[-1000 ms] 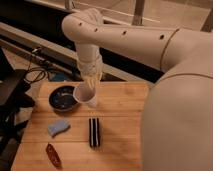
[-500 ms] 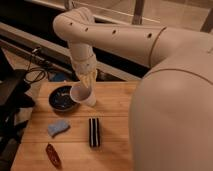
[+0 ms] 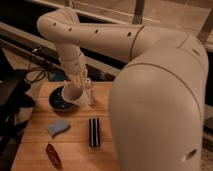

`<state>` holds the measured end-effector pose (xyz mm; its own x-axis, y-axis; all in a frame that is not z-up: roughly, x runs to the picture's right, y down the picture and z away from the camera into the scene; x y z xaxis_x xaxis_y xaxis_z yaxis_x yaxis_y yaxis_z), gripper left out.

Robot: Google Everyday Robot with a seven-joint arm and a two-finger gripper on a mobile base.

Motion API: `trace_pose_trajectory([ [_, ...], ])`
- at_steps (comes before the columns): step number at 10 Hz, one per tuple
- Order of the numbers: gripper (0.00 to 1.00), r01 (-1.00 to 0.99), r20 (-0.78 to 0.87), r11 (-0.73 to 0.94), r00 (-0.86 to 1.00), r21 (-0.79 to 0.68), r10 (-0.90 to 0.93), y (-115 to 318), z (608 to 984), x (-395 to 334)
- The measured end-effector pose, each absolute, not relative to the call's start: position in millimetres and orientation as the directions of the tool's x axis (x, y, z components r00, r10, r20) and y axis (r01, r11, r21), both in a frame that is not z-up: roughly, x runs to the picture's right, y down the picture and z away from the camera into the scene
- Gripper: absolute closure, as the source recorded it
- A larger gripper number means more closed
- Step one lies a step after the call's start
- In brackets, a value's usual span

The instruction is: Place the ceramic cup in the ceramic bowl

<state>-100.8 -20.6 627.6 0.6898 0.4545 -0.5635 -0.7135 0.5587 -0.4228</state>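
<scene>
The white ceramic cup (image 3: 73,94) is held tilted in my gripper (image 3: 77,85), high above the right edge of the dark ceramic bowl (image 3: 59,100). The bowl sits at the back left of the wooden table (image 3: 70,145). My gripper is shut on the cup, its fingers around the cup's upper part. A small clear bottle (image 3: 91,93) stands right beside the cup, partly hidden by it.
A light blue curved sponge-like piece (image 3: 59,127) lies in front of the bowl. A black rectangular object (image 3: 94,132) lies at the table's middle. A dark red object (image 3: 53,155) lies at the front left. My large white arm (image 3: 160,100) covers the right side.
My gripper with the cup has moved left, towards the bowl, and the cup now hangs over the bowl's right edge.
</scene>
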Motion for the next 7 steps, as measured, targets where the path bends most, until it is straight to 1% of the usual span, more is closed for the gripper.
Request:
trace_pose_trajectory([
  [1, 0.87, -0.718, -0.559, 0.551, 0.687, -0.425, 0.464, -21, 629, -101],
  [3, 0.87, -0.721, -0.528, 0.529, 0.690, -0.447, 0.495, -24, 647, -116],
  [5, 0.87, -0.719, -0.488, 0.511, 0.696, -0.472, 0.527, -27, 669, -139],
  [7, 0.87, -0.709, -0.420, 0.499, 0.701, -0.498, 0.576, -39, 694, -174],
])
